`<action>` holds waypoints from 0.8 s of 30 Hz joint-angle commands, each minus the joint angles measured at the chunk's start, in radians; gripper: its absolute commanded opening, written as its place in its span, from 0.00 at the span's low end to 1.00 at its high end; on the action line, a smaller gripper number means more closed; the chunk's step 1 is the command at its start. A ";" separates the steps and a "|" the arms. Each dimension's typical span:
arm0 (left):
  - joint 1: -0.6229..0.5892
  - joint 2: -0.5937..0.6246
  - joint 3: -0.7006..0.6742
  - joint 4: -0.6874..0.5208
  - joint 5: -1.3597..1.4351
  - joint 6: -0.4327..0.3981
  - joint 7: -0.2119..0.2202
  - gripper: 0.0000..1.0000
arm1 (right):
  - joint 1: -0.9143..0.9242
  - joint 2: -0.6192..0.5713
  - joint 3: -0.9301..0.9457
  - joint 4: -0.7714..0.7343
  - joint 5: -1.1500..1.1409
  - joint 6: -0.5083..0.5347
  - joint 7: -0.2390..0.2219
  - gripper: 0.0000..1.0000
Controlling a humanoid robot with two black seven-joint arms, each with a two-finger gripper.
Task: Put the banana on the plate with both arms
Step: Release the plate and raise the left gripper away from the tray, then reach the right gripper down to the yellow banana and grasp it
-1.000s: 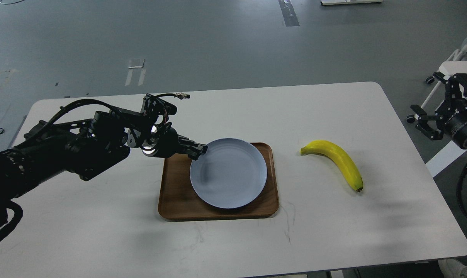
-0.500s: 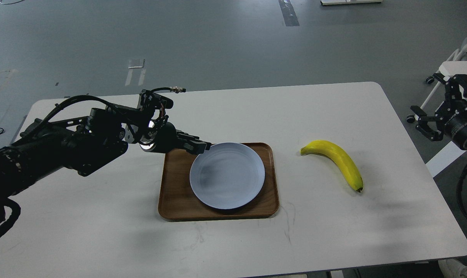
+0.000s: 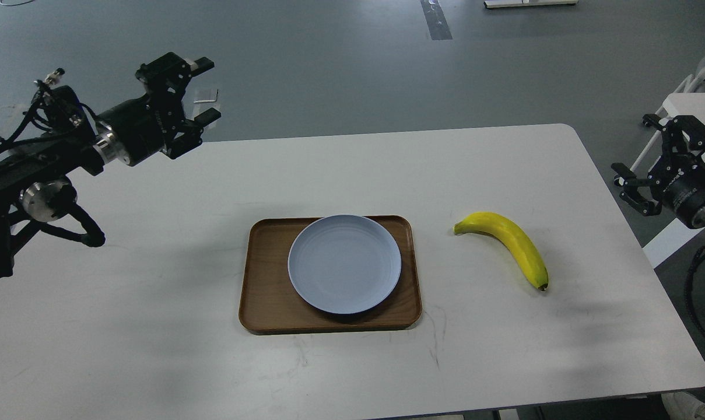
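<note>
Counter (image 3: pixel 154 326): white, rounded corners, carrying three items.

Tray (image 3: pixel 265 291): brown wood grain, rectangular with rounded corners, lying flat near the middle of the counter.

Plate (image 3: pixel 344 263): round, pale blue-grey, faint concentric rings. It rests on the tray, set toward the tray's right and far side, its far rim reaching the tray's far edge. Nothing lies on it.

Banana (image 3: pixel 511 243): single, bright yellow, curved, small dark tip at its near end. It lies flat on the bare counter to the right of the tray, well apart from the plate and touching neither hand. The stem end points left and far; the dark tip points near and right.

Left hand (image 3: pixel 196 92): black, at the end of the left arm, raised over the far left corner of the counter, well apart from tray and plate. Its two fingers stand apart with a clear gap between them, gripping nothing.

Right hand (image 3: pixel 644 163): black, beyond the right edge of the counter, at about the level of the banana's far end and well apart from it. Its fingers are spread apart, gripping nothing.

Floor (image 3: pixel 329 70): grey, visible beyond the far edge of the counter.
</note>
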 commanded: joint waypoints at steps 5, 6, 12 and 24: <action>0.189 0.001 -0.267 0.022 -0.041 -0.001 0.000 0.98 | 0.072 -0.009 -0.001 0.010 -0.518 0.000 0.000 0.99; 0.191 0.004 -0.268 0.022 -0.041 -0.001 0.000 0.98 | 0.110 -0.011 -0.001 0.010 -0.617 0.000 0.000 0.99; 0.183 0.006 -0.270 0.020 -0.042 -0.001 0.000 0.98 | 0.271 -0.018 -0.026 0.041 -1.029 0.000 0.000 0.99; 0.178 0.008 -0.270 0.017 -0.038 -0.001 0.000 0.98 | 0.425 0.120 -0.331 0.130 -1.561 0.000 0.000 0.99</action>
